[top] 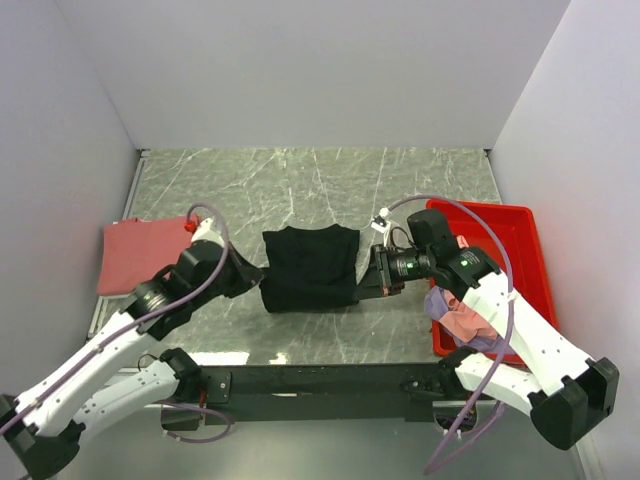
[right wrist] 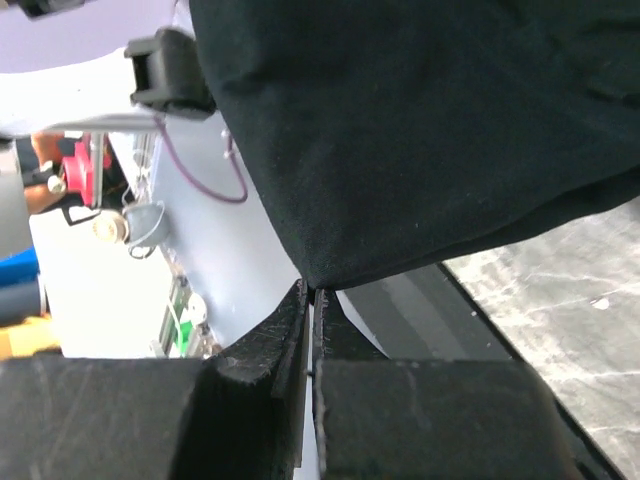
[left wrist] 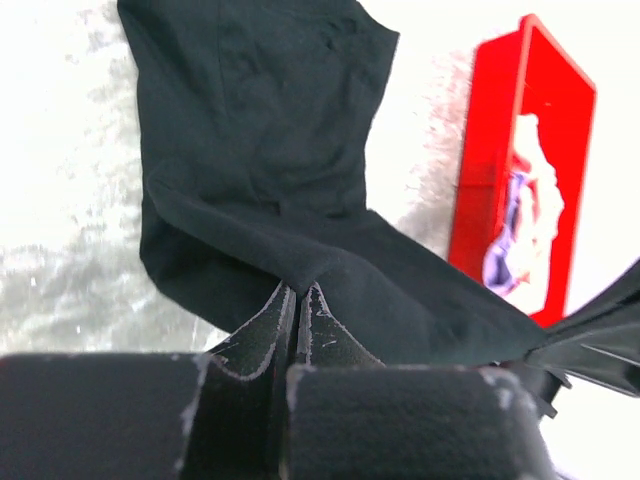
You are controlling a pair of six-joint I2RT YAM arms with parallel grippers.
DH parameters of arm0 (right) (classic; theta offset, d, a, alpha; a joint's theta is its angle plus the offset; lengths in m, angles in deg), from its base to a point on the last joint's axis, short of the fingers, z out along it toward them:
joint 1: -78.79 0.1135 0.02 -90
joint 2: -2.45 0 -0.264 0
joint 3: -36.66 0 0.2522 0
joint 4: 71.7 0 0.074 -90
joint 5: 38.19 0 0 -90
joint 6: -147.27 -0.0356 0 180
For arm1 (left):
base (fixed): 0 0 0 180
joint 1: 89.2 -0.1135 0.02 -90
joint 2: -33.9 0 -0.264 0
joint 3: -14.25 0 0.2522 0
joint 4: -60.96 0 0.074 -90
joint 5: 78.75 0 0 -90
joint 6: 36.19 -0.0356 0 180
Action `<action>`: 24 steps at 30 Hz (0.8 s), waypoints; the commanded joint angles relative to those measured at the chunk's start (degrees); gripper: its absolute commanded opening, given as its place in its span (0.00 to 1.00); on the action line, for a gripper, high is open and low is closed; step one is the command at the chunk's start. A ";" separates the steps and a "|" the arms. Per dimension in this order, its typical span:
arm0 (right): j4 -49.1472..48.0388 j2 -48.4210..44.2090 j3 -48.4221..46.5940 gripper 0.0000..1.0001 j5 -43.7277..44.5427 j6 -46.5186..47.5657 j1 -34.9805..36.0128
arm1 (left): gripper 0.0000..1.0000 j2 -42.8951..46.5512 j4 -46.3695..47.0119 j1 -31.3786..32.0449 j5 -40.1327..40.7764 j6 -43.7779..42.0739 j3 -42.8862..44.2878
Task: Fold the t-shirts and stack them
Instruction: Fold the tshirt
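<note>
The black t-shirt point(top: 310, 266) lies partly folded in the middle of the table. My left gripper point(top: 255, 277) is shut on its near left corner; in the left wrist view the fingertips point(left wrist: 300, 292) pinch the black t-shirt point(left wrist: 260, 130). My right gripper point(top: 363, 287) is shut on the near right corner; in the right wrist view the black t-shirt point(right wrist: 420, 120) hangs from my gripper point(right wrist: 312, 290). A folded salmon-red shirt point(top: 145, 255) lies flat at the left. Pink and lavender shirts point(top: 460, 315) sit in the bin.
The red plastic bin point(top: 515, 235) stands at the right edge of the table, also in the left wrist view point(left wrist: 520, 150). White walls close in the marble table point(top: 300, 185) on three sides. A black rail point(top: 320, 380) runs along the near edge.
</note>
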 commanded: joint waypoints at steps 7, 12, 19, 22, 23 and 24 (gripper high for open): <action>-10.33 4.88 -4.97 0.00 2.65 -3.13 -3.17 | 0.01 -9.20 10.36 -7.39 -3.19 -5.76 4.36; -14.63 7.52 -6.20 0.00 2.83 -5.50 -4.93 | 0.01 -13.58 14.31 -11.61 -7.15 -8.31 4.80; -17.27 10.51 -8.04 0.00 2.74 -6.56 -6.77 | 0.01 -20.35 17.21 -16.71 -12.50 -11.12 7.61; -18.15 11.91 -8.40 0.00 3.18 -7.52 -7.92 | 0.01 -22.55 20.10 -18.82 -14.88 -11.30 7.62; -18.59 12.26 -8.31 0.00 3.35 -7.87 -8.35 | 0.01 -22.99 20.81 -19.08 -15.15 -11.30 7.53; -19.03 13.05 -8.31 0.00 3.70 -8.05 -8.62 | 0.01 -24.13 21.69 -19.26 -15.33 -11.47 7.53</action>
